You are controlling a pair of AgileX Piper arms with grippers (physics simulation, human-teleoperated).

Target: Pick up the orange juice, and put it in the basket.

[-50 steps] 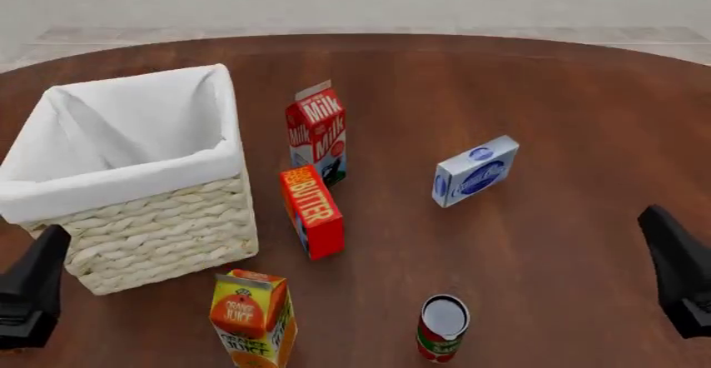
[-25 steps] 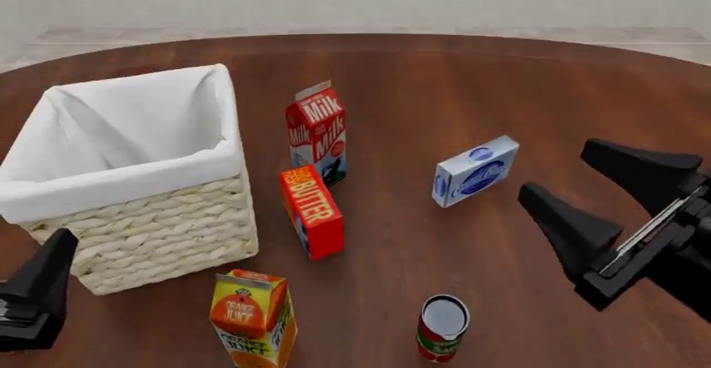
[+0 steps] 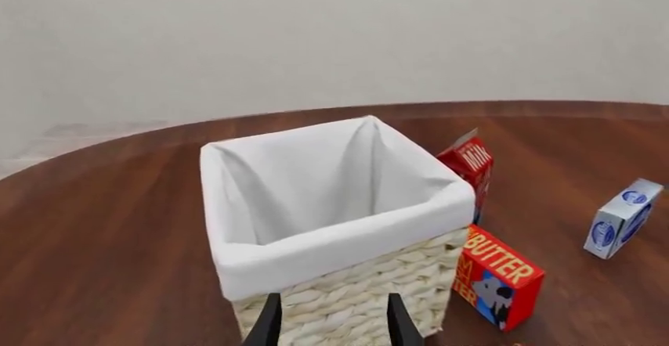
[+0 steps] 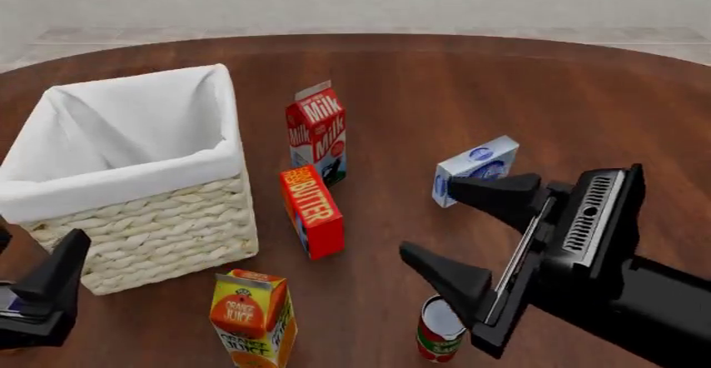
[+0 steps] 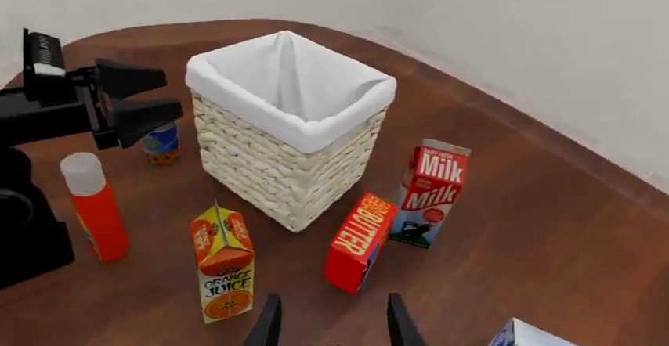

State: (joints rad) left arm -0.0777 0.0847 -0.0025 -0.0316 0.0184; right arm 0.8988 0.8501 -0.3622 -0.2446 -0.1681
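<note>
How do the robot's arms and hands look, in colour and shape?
Both are matte black. The right hand has two wedge-shaped pointed fingers on a boxy body with a ribbed grey vent panel and a thin silver rail. The left hand has the same black wedges. No cables or lettering show.

1 basket (image 4: 166,235), 2 cartons, 2 boxes, 2 cans, 1 bottle (image 5: 96,211) on the table (image 4: 467,93).

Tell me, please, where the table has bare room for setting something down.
The far side of the table, beyond the milk carton and blue box, is bare. Another patch lies between the butter box and blue box. It is crowded around the basket, butter box and orange juice.
</note>
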